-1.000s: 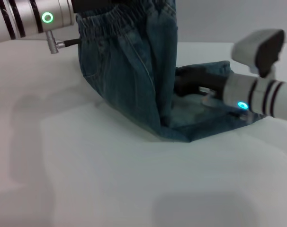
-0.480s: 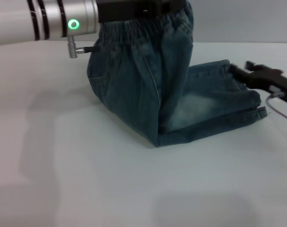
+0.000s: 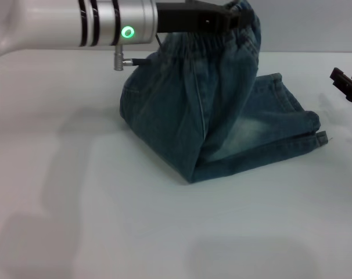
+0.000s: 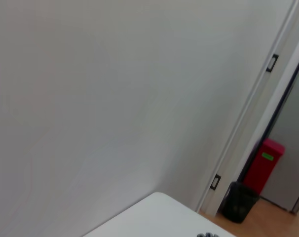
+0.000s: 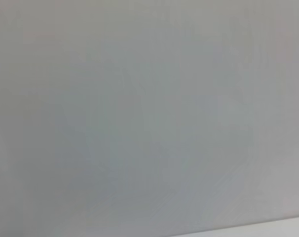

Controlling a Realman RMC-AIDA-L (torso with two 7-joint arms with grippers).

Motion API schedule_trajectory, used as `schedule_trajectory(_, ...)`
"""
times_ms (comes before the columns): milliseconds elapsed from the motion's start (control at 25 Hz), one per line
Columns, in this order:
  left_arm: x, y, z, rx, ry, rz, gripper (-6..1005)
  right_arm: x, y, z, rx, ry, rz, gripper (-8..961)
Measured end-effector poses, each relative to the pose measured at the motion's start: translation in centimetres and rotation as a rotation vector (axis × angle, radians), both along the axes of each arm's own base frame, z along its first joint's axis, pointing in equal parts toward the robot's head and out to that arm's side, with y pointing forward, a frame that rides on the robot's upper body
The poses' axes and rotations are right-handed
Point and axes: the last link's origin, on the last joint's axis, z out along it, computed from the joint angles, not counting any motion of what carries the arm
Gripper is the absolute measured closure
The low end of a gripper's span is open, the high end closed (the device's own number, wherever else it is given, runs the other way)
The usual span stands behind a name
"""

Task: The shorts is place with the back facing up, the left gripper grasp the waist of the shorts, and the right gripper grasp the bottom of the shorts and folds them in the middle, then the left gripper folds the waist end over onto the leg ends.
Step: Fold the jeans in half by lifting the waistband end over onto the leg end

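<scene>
Shorts: one pair of shorts (image 3: 205, 122) on the white surface (image 3: 106, 221), folded lengthwise so the two legs lie stacked; it sits right of centre, towards the far side.
Waist: the gathered waist (image 3: 222, 40) is lifted clear of the surface, with the denim hanging from it in a steep drape down to the fold line at the near side.
Leg ends: the leg ends (image 3: 306, 131) lie flat, pointing to the right, hems stacked one on the other, one frayed corner sticking out at the far right.
Left gripper: one, the left gripper (image 3: 237, 17), reaching in from the upper left with its green light lit; its fingers are closed on the waist and hold it up.
Right gripper: one, the right gripper (image 3: 347, 81), at the right edge of the head view, well apart from the leg ends; its fingers are spread with nothing between them.
Open room: the near half and the left side of the surface are bare; its far edge runs just behind the shorts.
Wrist views: only a plain wall; the left one also shows a corner of the surface, a door frame, a red box (image 4: 264, 165) and a dark bin (image 4: 238, 201).
</scene>
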Motion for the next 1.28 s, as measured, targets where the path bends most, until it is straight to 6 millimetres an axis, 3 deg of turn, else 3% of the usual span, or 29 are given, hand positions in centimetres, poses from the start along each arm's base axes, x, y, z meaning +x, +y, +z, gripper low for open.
schedule_trajectory(560, 2.5, -0.3, -3.7, -0.001, 0.123, -0.039, 843, 0.0, 0.1, -0.3, -0.006, 0.006, -0.011, 385)
schedule_trajectory(840, 3.3, -0.5, -4.0, -0.002, 0.096, -0.046, 837, -0.2, 0.3, -0.8, -0.018, 0.003, -0.016, 386)
schedule_trajectory(1280, 3.5, -0.9, -4.5, 0.0, 0.122, -0.082, 415, -0.4, 0.6, -0.9, -0.021, -0.003, -0.019, 385)
